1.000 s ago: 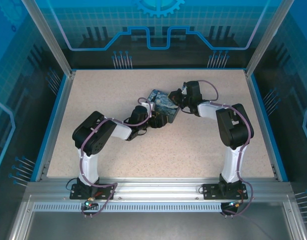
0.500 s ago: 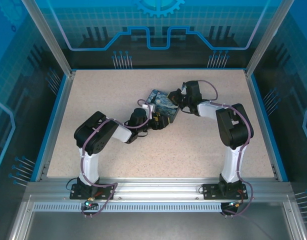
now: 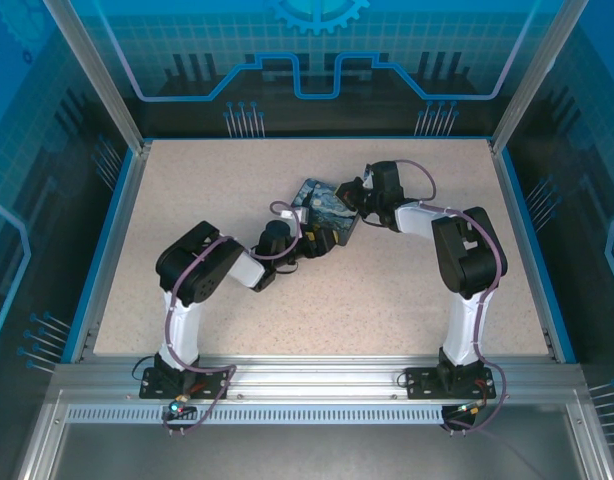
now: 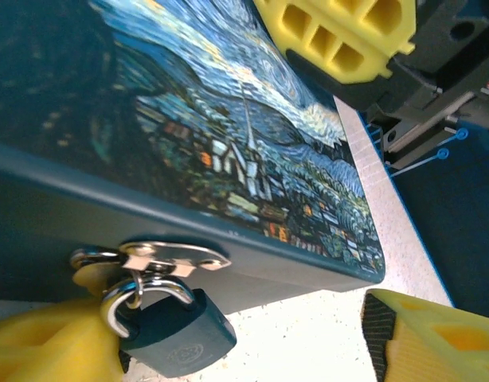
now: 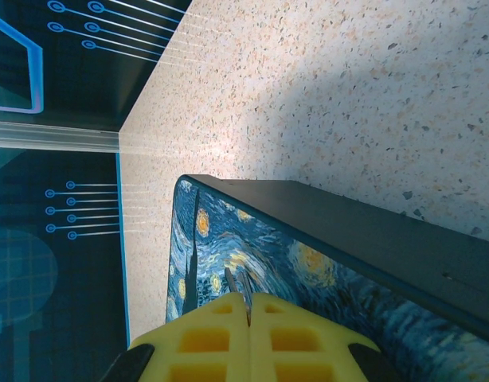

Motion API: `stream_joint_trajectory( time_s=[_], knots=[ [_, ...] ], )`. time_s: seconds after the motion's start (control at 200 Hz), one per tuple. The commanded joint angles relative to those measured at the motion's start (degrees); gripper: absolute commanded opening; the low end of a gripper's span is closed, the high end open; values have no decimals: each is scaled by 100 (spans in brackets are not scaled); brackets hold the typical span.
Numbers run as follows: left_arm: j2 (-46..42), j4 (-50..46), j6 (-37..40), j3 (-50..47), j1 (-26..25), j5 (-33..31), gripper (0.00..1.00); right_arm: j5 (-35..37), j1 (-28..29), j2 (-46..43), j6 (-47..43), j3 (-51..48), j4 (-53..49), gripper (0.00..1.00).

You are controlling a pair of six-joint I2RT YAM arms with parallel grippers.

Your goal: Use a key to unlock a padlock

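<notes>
No legible writing
The padlock (image 4: pixel 177 339) bears a round stamped mark too blurred to read; the tin box (image 4: pixel 228 151) carries only a painted night scene.

The left arm (image 3: pixel 199 275) and the right arm (image 3: pixel 469 262) look alike: chunky black joint housings linked by smooth white tubes. A thin mauve cable (image 3: pixel 171 312) loops along the outside of each, running down to a flat black foot plate (image 3: pixel 177 376). Small red and green connectors (image 3: pixel 177 408) hang below the plate. The fingers (image 5: pixel 252 338) are bright yellow plastic blocks moulded with rectangular pockets, seated in black holders (image 4: pixel 440 40).
</notes>
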Motion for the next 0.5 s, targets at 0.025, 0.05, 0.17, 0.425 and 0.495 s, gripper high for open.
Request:
stream_joint_trajectory(
  time_s=[0.025,0.05,0.17,0.425,0.495],
  knots=[
    [253,460,-445,-277,-93,-95,69,-90,109,310,-91,-100,-848,0],
    [275,564,-505,-319,-91,-112,68,-90,105,306,-91,-101,-849,0],
    [355,938,-721,-480,-90,-195,67,-83,107,306,-100,-117,-851,0],
    [451,1053,-897,-547,-99,-449,63,-71,111,314,-100,-136,-858,0],
    [451,948,-940,-517,-109,-572,62,-72,110,331,-99,-134,-859,0]
  ],
)
